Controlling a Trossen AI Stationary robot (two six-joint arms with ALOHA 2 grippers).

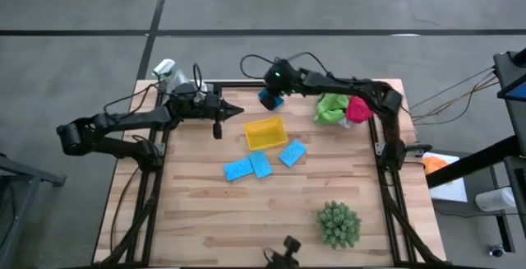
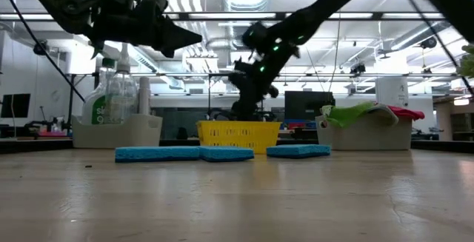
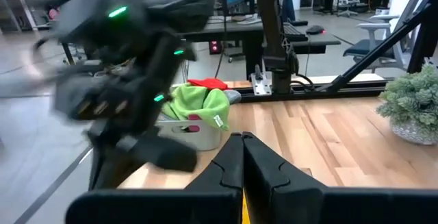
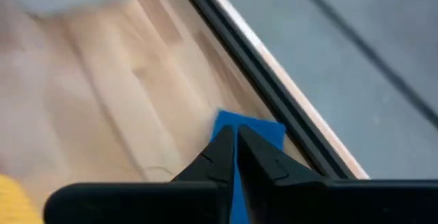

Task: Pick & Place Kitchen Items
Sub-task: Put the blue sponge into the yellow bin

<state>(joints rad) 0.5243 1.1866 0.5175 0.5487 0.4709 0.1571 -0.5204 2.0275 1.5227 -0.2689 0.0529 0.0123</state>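
My right gripper (image 1: 274, 95) is over the table's far edge, left of the cloth bin, and is shut and empty above a bright blue sponge (image 1: 268, 99). Three more blue sponges (image 1: 238, 169) (image 1: 260, 164) (image 1: 292, 153) lie flat on the table in front of the yellow tray (image 1: 265, 132). Green (image 1: 330, 107) and magenta (image 1: 358, 109) cloths lie heaped in the white bin at the far right. A spray bottle (image 1: 167, 70) stands in the bin at the far left. My left gripper (image 1: 238, 109) is shut and empty, above the table left of the tray, pointing right. My right gripper holds nothing between its two fingers, which come slanting down from the right. The sponge's end (image 4: 251, 131) shows past the fingertips (image 4: 220, 157), and a strip of it shows between the fingers. Whether it is clear of the table I cannot tell.
A round spiky green plant (image 1: 338, 224) stands near the front right. The low view shows the left bin (image 2: 118, 131) with bottles and the right bin (image 2: 366, 135) with cloths. Bare wood lies at the front left.
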